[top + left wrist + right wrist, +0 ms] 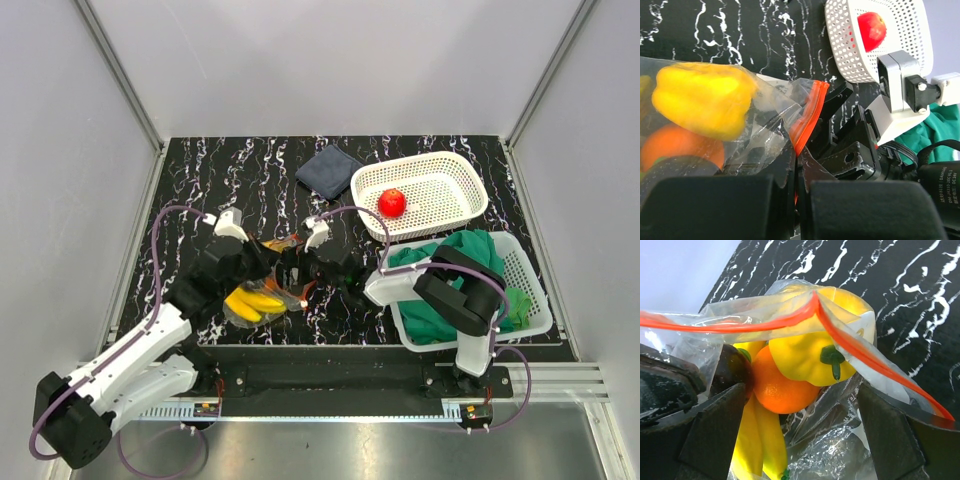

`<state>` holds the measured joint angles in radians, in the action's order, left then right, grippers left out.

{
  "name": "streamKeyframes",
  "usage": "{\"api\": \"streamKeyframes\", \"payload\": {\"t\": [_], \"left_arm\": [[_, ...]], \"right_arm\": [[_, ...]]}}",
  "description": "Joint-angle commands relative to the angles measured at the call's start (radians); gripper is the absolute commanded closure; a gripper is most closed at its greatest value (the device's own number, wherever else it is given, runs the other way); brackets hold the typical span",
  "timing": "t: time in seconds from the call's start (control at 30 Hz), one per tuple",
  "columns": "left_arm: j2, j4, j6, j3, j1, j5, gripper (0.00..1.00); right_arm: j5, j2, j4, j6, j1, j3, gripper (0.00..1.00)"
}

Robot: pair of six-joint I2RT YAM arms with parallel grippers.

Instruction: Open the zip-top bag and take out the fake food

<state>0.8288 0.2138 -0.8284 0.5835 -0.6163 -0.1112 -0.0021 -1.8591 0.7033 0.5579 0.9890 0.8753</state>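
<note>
**Arms.** The left arm (130, 355) reaches from the near-left corner toward the middle of the tabletop (200, 180). The right arm (455, 290) folds back over its base, and its forearm runs leftward. The two wrists face each other over the bag.

**Left hand** (266, 267). Fingers (715, 210) are closed together on the bag's film beside the zip strip (807, 117); the wrist view shows only a thin seam between them.

**Right hand** (304, 268). Fingers (715, 435) stand wide apart, one on each side of the bag's gaping mouth. Whether either finger touches the film cannot be told.

**Zip-top bag** (840, 450). Lies at the centre near edge of the tabletop, between the two hands. The red-orange strip is parted into two lips.

**Bag contents (fake food).**
- Yellow pepper (810, 357) with a green stem, nearest the mouth.
- Orange (780, 385), touching the pepper.
- Dark round fruit (730, 372), beside the orange.
- Yellow bananas (757, 440), below the other pieces.

**Far white basket** (460, 175). Perforated plastic, holding one red apple (392, 203).

**Near white basket** (530, 290). Sits at the right and holds a green cloth (470, 250), partly under the right arm.

**Dark blue cloth** (328, 168). Folded, lying on the tabletop just left of the far basket.

**Writing.** Small white print (947, 187) on a black housing of the right arm, too small to read.
</note>
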Motion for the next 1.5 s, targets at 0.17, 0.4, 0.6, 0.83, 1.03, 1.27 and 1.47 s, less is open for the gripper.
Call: {"api": "streamKeyframes", "payload": {"t": [0.17, 0.4, 0.6, 0.83, 1.03, 1.27, 1.47], "left_arm": [[-0.007, -0.146, -0.054, 0.033, -0.048, 0.220, 1.00], [-0.007, -0.162, -0.081, 0.062, -0.054, 0.317, 1.00], [-0.031, -0.180, -0.086, 0.088, -0.063, 0.355, 1.00], [-0.016, -0.180, -0.087, 0.093, -0.074, 0.370, 1.00], [-0.057, -0.142, -0.078, 0.098, -0.095, 0.346, 1.00], [-0.112, -0.007, -0.002, 0.122, -0.095, 0.292, 1.00], [-0.151, 0.029, 0.009, 0.113, -0.095, 0.258, 1.00]], "right_arm": [[-0.133, -0.104, 0.325, 0.005, 0.017, 0.079, 0.00], [-0.213, -0.155, 0.257, -0.030, 0.016, 0.163, 0.00], [-0.254, -0.106, 0.268, -0.093, 0.022, 0.140, 0.00], [-0.237, -0.104, 0.280, -0.072, 0.022, 0.134, 0.14], [-0.131, -0.074, 0.262, -0.105, 0.022, 0.107, 0.39], [-0.130, -0.002, 0.219, -0.170, 0.019, 0.064, 0.60], [-0.018, 0.026, 0.148, -0.168, 0.019, 0.027, 0.63]]}}
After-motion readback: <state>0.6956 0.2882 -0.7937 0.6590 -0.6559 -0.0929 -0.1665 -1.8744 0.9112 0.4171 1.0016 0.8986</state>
